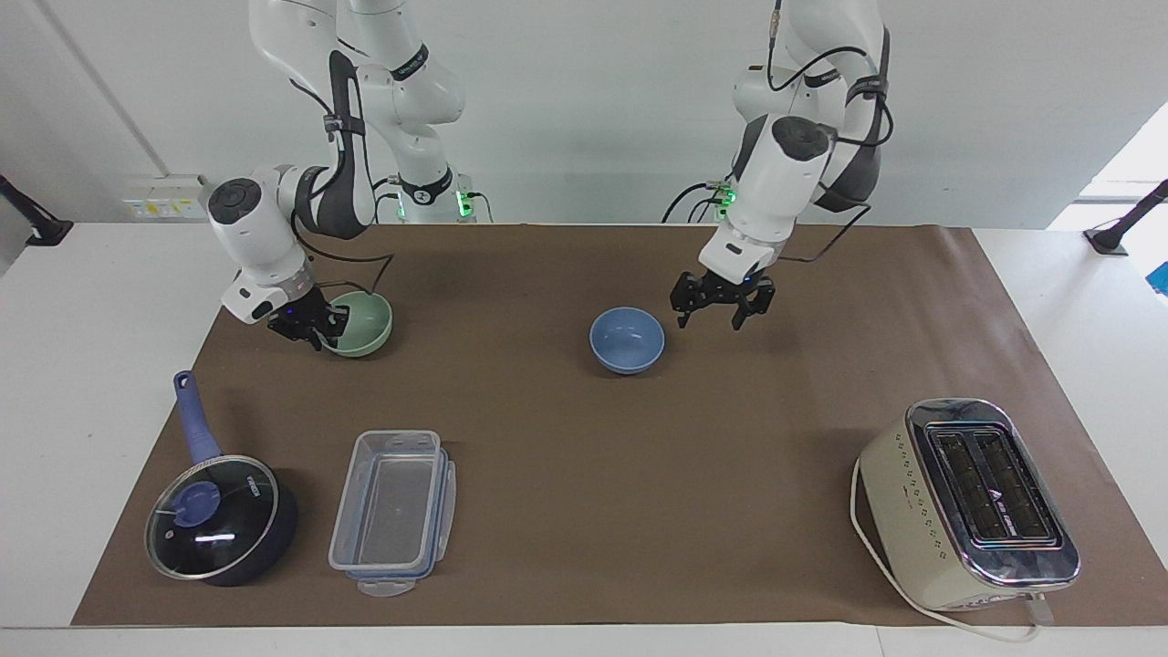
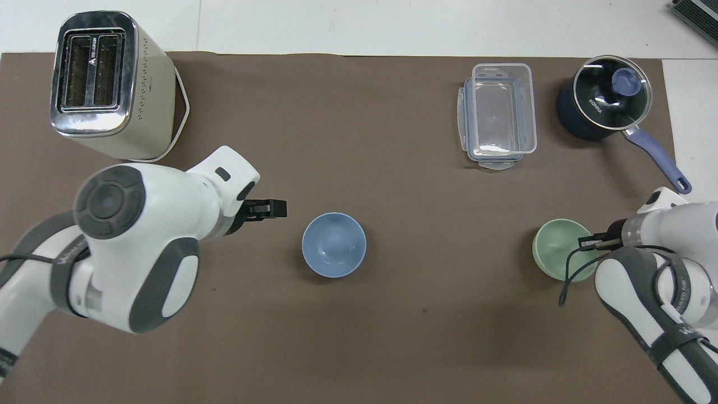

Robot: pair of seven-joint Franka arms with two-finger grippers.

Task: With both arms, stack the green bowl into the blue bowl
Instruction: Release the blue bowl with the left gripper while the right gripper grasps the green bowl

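1. Down at the rim of the green bowl (image 1: 362, 324), the right gripper (image 1: 311, 326) has its fingers closing on the wall of the bowl at the side toward the right arm's end of the table; in the overhead view one thin finger (image 2: 589, 241) lies just inside the rim.
2. Outward from there, the right arm bends low over the brown mat (image 1: 584, 456), its white wrist housing just above the bowl.
3. The green bowl sits on the mat near the robots' edge, toward the right arm's end of the table.
4. The left gripper (image 1: 723, 306) hangs in the air with its fingers spread apart and nothing between them — it is over bare mat beside the blue bowl (image 1: 626, 338), on the side toward the left arm's end, and clear of the bowl.
5. The blue bowl stands upright on the mat around the middle of the table's length, about as near the robots as the green bowl and well apart from it.
6. Along the edge away from the robots: a dark lidded saucepan (image 1: 219, 517) near the corner at the right arm's end, a clear plastic container (image 1: 392, 511) beside it, and a cream toaster (image 1: 967, 502) near the corner at the left arm's end.
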